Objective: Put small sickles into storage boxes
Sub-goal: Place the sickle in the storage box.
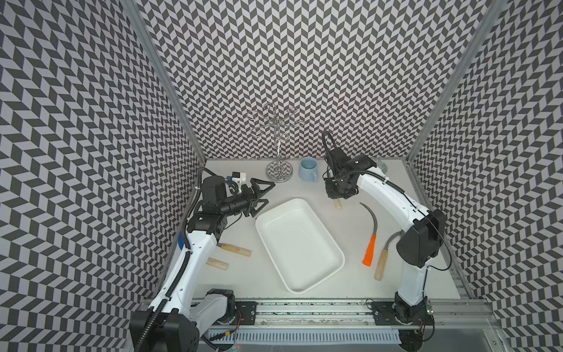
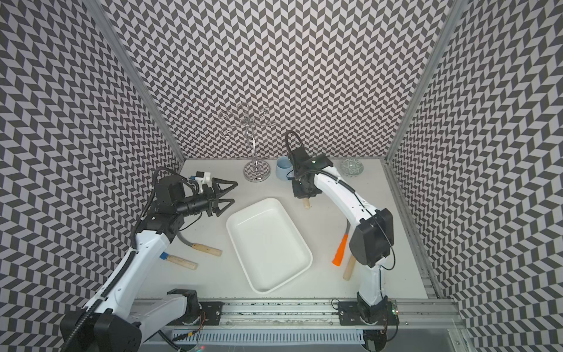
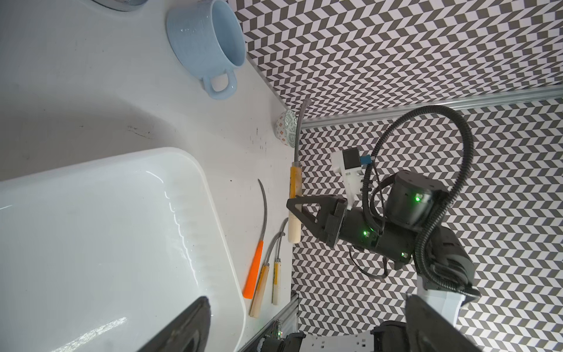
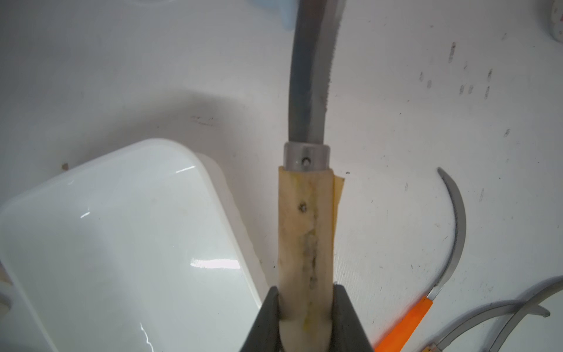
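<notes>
Closest to the right wrist lens, the right pincer [image 4: 306, 294] is clamped on the wooden handle of a sickle [image 4: 304, 228], with one black jaw pressing each side. This sickle hangs clear of the table [image 1: 350, 231], just beyond a far corner of the tray [image 1: 298, 243] and near the mug [image 1: 308, 172]. The left pincer [image 1: 269, 192] stands wide open near the tray's other far corner, gripping nothing.

The whole blade [image 4: 307, 76] reaches out ahead of the grip. Its weight could turn the handle between the jaws. On the way over, the tip could clip the mug or snag the tray's rim, and so light a tray would probably slide. If the sickle is let go crosswise, the curve may ride on the rim instead of lying inside.

The handle is pale, stained wood with a strip of yellowish tape lifting off one edge. A dull metal collar [image 4: 306, 157] with a pin joins it to the curved grey blade, which is finely toothed along one side. The tray is shallow, glossy white plastic with rounded corners, and nothing lies in it. To its right, an orange-handled sickle [image 1: 370, 250] and a wooden-handled one [image 1: 381, 265] lie close together on the scuffed white table.
</notes>
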Available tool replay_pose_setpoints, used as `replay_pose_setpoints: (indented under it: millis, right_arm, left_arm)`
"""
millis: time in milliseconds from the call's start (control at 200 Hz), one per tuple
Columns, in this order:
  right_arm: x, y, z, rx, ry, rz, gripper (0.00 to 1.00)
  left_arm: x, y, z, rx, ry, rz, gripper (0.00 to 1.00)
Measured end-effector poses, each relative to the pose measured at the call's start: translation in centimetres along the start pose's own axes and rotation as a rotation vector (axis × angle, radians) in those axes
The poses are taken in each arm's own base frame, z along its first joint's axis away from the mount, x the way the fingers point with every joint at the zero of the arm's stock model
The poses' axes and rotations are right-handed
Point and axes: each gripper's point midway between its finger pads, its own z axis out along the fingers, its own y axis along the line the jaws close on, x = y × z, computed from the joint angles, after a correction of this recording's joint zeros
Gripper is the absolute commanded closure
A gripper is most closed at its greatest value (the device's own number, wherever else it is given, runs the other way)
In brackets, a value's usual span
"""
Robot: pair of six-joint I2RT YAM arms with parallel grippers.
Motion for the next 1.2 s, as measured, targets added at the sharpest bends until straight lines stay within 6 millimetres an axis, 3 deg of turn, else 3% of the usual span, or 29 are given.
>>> replay_pose_setpoints:
  millis: [240,441,611,896,1202]
  right_arm:
    - [4.9,6.4,-1.5,-0.056,0.03,-0.101,1.0]
    - [9.7,11.0,-1.1,-0.098,0.091,-0.184,1.0]
    - [13.0,13.1,-0.4,-0.114,0.139,-0.226,1.0]
    - [16.6,15.8,0.5,-0.154,0.169,-0.273,1.0]
    - [18.0,17.2,2.6,-0.209,0.174,-0.27,1.0]
  left_arm:
    - [1.2,1.8,-0.4,-0.022,0.006,-0.05,0.0]
    - [2.4,5.5,-1.3,-0.068,-0.007,-0.16,0.0]
    - [2.2,6.2,-2.7,-0.088,-0.053,-0.19,0.01]
    - [1.7,6.7,-4.7,-0.107,-0.131,-0.213,0.0]
    - [2.8,8.7,-6.3,-0.138,-0.179,-0.252,0.0]
